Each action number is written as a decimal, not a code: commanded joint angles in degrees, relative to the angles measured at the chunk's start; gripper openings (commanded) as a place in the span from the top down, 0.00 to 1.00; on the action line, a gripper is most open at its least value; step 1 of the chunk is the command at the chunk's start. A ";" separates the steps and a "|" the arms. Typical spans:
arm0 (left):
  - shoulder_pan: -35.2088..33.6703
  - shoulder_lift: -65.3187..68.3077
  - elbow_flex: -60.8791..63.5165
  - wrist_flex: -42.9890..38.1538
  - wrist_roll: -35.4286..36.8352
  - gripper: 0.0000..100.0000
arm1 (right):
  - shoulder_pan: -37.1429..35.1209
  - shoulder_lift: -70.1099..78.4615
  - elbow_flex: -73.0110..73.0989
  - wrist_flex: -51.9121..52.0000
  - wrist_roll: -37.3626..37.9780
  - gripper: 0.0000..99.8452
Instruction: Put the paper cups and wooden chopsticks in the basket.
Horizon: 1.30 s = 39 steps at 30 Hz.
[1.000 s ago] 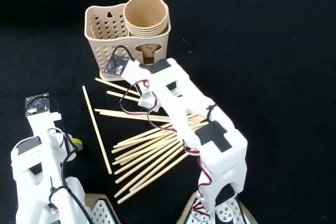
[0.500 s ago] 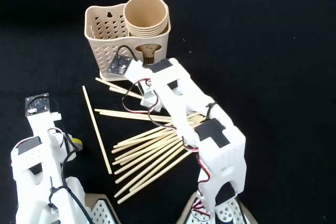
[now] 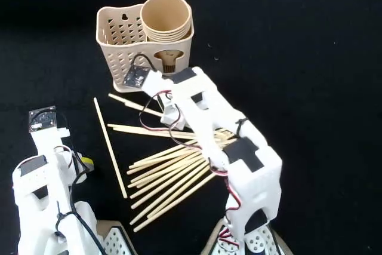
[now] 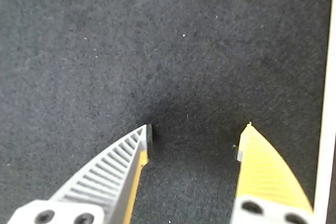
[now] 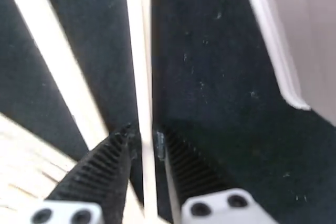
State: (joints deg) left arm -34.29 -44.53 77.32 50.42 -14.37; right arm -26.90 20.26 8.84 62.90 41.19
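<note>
Right jaws, clamping two chopsticks [image 5: 142, 51], near basket [image 3: 117, 43]; left jaws apart

a robotics test bench: black-clothed table [image 3: 310, 88] with two mounted arms [image 3: 239, 159]

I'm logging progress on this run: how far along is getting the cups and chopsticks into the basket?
Done: the stacked paper cups sit in one compartment of the basket. In hand: the right gripper is shut on two chopsticks, close by the basket. Left: the other chopsticks lie fanned on the table. The left gripper hangs open over bare table.
</note>
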 commanded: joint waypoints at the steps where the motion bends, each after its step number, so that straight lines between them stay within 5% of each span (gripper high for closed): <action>1: -0.04 -0.70 -0.04 -0.70 0.35 0.72 | 0.09 -7.78 -0.04 2.46 0.53 0.99; 17: -0.04 -0.70 -0.04 -0.70 0.53 0.72 | -4.75 -27.56 1.89 12.31 0.18 0.99; 30: -0.04 -0.70 -0.04 -0.70 0.53 0.72 | -9.67 -43.30 -7.87 13.10 -11.34 0.99; 39: -0.04 -0.70 -0.04 -0.62 0.62 0.72 | -9.58 -42.42 -14.55 -3.43 -17.49 0.99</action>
State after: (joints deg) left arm -34.29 -44.53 77.32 50.42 -14.37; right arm -35.96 -20.97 -2.42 66.68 25.80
